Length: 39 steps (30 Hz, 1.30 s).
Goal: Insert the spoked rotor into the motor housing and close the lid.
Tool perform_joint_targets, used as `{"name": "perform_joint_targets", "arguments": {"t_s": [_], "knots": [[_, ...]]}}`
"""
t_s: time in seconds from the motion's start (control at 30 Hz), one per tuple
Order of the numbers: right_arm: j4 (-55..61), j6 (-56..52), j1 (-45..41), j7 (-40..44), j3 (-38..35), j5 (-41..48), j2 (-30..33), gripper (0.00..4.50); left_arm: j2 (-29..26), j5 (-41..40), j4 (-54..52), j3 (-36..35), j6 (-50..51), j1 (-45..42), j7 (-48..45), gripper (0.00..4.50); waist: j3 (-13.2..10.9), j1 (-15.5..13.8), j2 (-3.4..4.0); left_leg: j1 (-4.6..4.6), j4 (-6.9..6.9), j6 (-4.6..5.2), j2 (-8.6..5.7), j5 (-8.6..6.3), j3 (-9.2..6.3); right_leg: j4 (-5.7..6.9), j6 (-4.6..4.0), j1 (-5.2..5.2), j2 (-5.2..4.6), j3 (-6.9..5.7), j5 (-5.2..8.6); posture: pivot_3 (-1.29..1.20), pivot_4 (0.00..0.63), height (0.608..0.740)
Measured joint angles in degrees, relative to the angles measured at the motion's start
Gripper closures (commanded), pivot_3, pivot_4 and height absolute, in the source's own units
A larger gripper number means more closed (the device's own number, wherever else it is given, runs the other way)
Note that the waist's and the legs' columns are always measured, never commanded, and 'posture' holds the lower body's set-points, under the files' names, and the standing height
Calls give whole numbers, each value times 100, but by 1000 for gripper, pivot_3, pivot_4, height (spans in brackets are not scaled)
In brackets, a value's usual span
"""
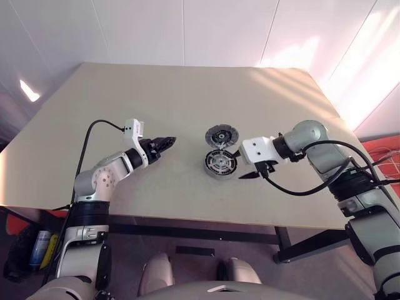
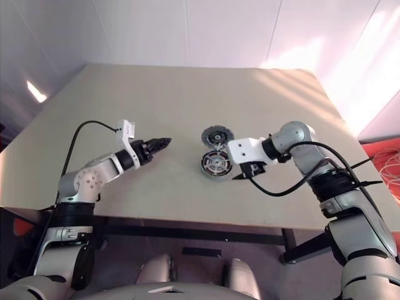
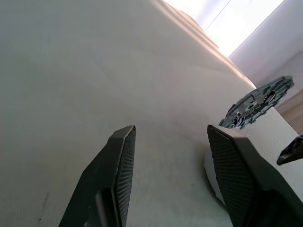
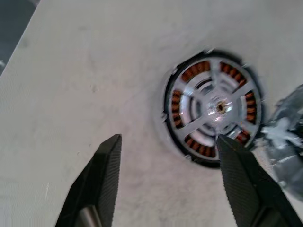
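The motor housing (image 4: 178,106) sits on the table with its ring of coppery windings showing. The silver spoked rotor (image 4: 218,108) lies inside it, hub in the middle. The lid (image 1: 219,135) is swung open and stands tilted up just behind the housing, joined at its edge. My right gripper (image 1: 247,170) hovers just right of the housing, tilted down, open and empty; in the right wrist view one fingertip (image 4: 232,156) stands beside the housing's rim. My left gripper (image 1: 164,144) hangs well to the left of the housing, pointing toward it, open with nothing in it.
The beige table (image 1: 156,94) stretches wide around the parts, with free room behind and to both sides. Black cables (image 1: 300,187) trail from my right arm near the table's front right edge.
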<state>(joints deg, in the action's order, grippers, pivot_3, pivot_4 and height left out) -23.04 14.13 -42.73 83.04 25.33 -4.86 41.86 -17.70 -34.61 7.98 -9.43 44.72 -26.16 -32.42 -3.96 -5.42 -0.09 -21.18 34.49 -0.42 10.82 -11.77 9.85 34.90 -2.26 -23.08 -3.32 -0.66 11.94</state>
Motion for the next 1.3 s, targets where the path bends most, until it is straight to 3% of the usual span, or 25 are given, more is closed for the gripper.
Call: {"name": "perform_joint_targets", "arguments": {"t_s": [0.3,1.3], "knots": [[-847,913,-400,-60,254,-493,-546,585,-512,698,-493,1059,-392,228,-629,1916,0,6,0,2,19,-2,4,1,-1,32,-9,-2,0,-3,5,0,0,740],[-647,1145,-362,-3,403,-895,-480,585,-335,961,-165,1094,-825,152,-850,1916,0,9,0,7,45,-5,4,4,-1,65,-11,-1,0,-3,6,0,0,740]]}}
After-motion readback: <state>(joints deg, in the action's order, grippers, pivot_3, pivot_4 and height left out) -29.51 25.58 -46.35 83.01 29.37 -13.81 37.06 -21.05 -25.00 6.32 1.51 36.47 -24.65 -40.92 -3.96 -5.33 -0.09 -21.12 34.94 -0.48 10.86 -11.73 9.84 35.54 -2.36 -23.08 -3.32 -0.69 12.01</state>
